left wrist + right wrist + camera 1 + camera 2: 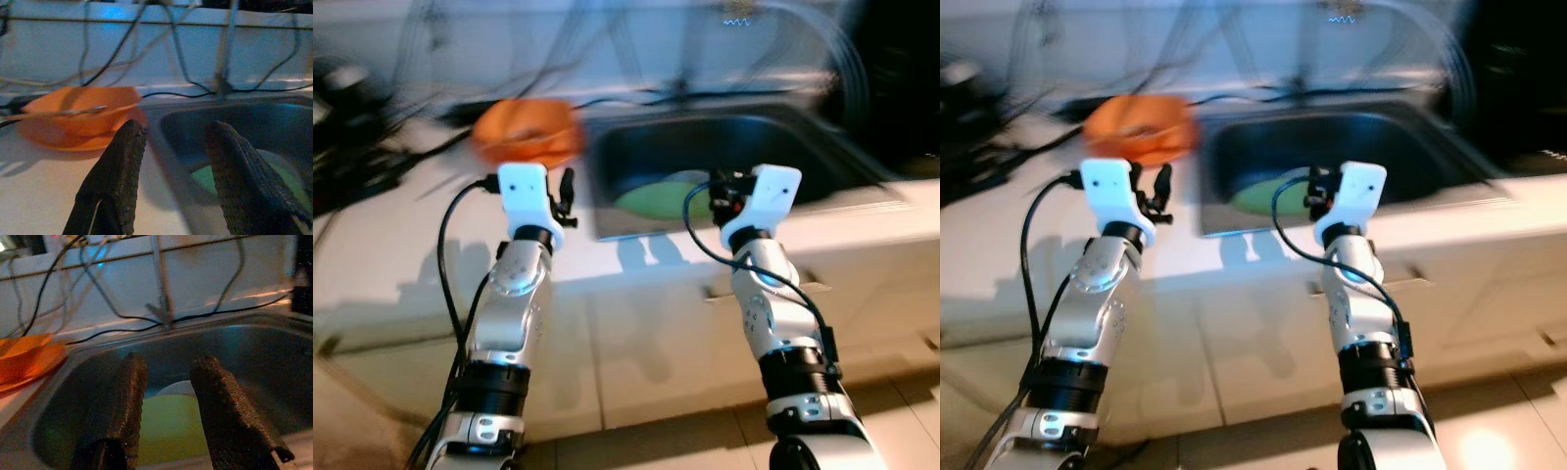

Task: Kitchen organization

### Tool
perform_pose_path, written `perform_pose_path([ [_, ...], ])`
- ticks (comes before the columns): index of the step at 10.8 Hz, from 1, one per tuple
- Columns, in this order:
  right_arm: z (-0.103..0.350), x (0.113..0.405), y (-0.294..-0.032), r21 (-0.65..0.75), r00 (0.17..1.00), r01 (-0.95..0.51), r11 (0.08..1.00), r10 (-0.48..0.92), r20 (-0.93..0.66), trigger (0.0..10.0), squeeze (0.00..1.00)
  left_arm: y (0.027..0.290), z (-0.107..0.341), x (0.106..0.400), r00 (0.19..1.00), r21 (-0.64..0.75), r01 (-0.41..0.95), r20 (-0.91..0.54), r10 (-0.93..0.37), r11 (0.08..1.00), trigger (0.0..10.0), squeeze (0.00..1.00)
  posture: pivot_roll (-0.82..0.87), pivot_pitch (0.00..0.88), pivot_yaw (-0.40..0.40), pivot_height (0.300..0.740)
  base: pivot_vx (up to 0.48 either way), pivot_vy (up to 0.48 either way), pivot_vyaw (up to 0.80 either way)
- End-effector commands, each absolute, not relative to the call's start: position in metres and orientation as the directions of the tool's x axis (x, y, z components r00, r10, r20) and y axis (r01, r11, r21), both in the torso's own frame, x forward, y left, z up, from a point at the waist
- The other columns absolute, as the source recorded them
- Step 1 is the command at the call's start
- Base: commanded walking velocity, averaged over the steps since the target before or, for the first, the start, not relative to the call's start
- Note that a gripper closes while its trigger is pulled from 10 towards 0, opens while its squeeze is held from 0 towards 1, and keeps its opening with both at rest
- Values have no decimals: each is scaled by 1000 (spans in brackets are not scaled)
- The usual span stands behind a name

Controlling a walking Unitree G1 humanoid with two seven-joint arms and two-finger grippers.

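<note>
An orange bowl (527, 130) sits on an orange plate (63, 139) on the white counter, left of a steel sink (773, 147); a utensil (73, 112) lies across the bowl. A light green plate (664, 196) lies in the sink basin. My left gripper (564, 196) is open over the counter, just in front of the bowl near the sink's left rim. My right gripper (717, 191) is open at the sink's front edge, above the green plate (168, 426). Neither holds anything.
Dark cables (122, 49) hang along the white back wall behind the counter. A faucet pipe (160, 279) rises behind the sink. Dark clutter (347, 127) sits at the far left of the counter. White cabinet fronts (636, 343) run below.
</note>
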State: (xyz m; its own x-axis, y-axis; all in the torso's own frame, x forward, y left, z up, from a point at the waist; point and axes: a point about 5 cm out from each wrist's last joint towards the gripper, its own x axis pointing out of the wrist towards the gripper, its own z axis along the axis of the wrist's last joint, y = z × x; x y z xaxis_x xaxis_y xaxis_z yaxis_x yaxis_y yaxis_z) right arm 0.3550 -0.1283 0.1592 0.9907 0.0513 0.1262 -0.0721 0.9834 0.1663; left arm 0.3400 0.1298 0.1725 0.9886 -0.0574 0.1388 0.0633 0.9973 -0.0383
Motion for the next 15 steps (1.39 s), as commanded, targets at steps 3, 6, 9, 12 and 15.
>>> perform_pose_path([
  [3, 161, 356, -125, 143, 989, -81, 986, 63, 131, 10000, 0, 132, 172, 341, 991, -29, 50, 125, -46, 998, 10000, 0, 92, 0, 30, 740, 0, 0, 0],
  [6, 161, 356, -123, 136, 990, -84, 987, 67, 122, 10000, 0, 134, 173, 341, 991, -30, 43, 127, -39, 999, 10000, 0, 94, 0, 30, 740, 0, 0, 533],
  [9, 160, 356, -123, 137, 990, -84, 987, 67, 121, 10000, 0, 134, 174, 341, 991, -28, 40, 128, -36, 999, 10000, 0, 94, 0, 31, 740, 0, 0, 0],
  [12, 161, 356, -123, 113, 989, -91, 989, 77, 123, 10000, 0, 135, 176, 342, 991, -30, 34, 133, -30, 999, 10000, 0, 94, 0, 30, 740, 80, 0, 533],
  [15, 160, 356, -122, 134, 990, -93, 987, 77, 119, 10000, 0, 136, 176, 342, 991, -30, 24, 134, -20, 999, 10000, 0, 94, 0, 29, 740, 255, 0, 0],
])
